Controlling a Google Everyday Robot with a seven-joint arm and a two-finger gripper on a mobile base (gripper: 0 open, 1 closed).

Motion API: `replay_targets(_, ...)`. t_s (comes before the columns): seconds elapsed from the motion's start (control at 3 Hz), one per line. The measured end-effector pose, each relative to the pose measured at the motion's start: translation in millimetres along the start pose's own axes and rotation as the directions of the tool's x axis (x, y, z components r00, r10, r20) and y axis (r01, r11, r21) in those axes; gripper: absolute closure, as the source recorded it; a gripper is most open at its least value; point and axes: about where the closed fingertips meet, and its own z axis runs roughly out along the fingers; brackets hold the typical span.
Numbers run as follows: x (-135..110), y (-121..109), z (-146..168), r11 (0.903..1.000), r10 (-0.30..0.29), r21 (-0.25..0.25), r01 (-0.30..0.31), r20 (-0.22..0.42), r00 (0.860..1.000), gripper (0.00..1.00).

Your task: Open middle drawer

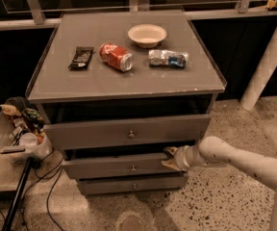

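Gripper [170, 159]: at right end of wide grey middle drawer [124, 166]; jaws' state unclear.
Risk: off-centre pull may skew, jam drawer.

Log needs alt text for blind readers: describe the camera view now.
The gripper is at the right end of the middle drawer, which sits slightly out of a grey cabinet. On top lie a bowl, a can and two wrappers.

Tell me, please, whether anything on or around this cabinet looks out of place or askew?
The red can lies tipped on its side on the cabinet top. The gripper sits at the middle drawer's right end, away from its knob. Nothing looks spilled.
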Motion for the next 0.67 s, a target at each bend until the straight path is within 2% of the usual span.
replay_targets(0.33, -1.4, 13.4, 1.5, 0.9996, 0.002, -0.028, -0.002, 0.017, 1.000, 1.00)
replay_targets(0.67, -5.6, 12.1, -3.5, 0.9996, 0.002, -0.028, -0.002, 0.017, 1.000, 1.00)
